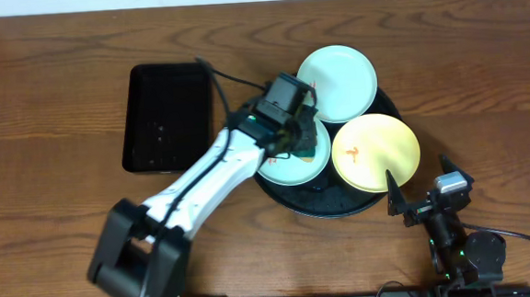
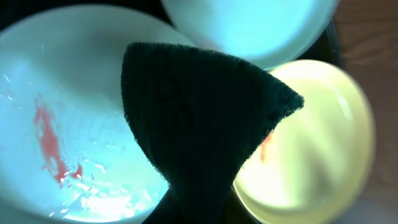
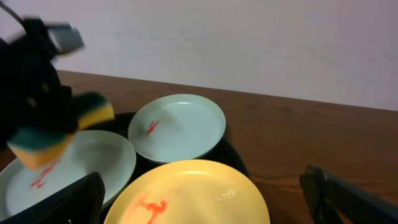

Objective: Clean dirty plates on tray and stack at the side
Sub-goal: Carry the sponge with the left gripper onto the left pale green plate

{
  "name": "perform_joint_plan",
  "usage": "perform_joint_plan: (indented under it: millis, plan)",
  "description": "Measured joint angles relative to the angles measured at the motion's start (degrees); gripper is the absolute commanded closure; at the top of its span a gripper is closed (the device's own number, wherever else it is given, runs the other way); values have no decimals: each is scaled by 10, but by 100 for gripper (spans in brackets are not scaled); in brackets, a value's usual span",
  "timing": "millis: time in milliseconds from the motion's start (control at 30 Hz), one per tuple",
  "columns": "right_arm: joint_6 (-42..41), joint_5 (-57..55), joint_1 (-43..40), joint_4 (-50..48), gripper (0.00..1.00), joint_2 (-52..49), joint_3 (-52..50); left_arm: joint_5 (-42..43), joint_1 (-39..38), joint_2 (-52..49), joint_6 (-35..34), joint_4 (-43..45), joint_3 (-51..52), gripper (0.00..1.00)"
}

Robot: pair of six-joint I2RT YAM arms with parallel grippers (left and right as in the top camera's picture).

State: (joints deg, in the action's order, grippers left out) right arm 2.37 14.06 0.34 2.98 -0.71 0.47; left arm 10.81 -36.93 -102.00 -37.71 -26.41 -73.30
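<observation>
Three plates lie on the round black tray (image 1: 329,209). The far mint plate (image 1: 337,82) and the yellow plate (image 1: 376,152) both carry orange-red smears. My left gripper (image 1: 294,139) partly covers the near-left mint plate (image 1: 289,170). It is shut on a sponge (image 2: 199,118), green face up, hovering over that plate, to the right of its red smear. In the right wrist view the sponge (image 3: 62,134) shows green over yellow. My right gripper (image 1: 420,202) stands open and empty, above the yellow plate's (image 3: 193,193) near right edge.
A rectangular black tray (image 1: 166,116) lies left of the round tray. The left arm (image 1: 203,184) reaches diagonally from the front left. Bare wooden table (image 1: 482,80) stretches to the right and back.
</observation>
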Motion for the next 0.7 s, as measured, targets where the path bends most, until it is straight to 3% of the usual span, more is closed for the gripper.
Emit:
perform_joint_plan:
  millis: [333, 700]
  plan:
    - [0, 0, 0, 0, 1, 0, 0, -137, -22, -54, -49, 3, 0, 89]
    - [0, 0, 0, 0, 1, 0, 0, -172, -45, -56, -98, 11, 0, 83]
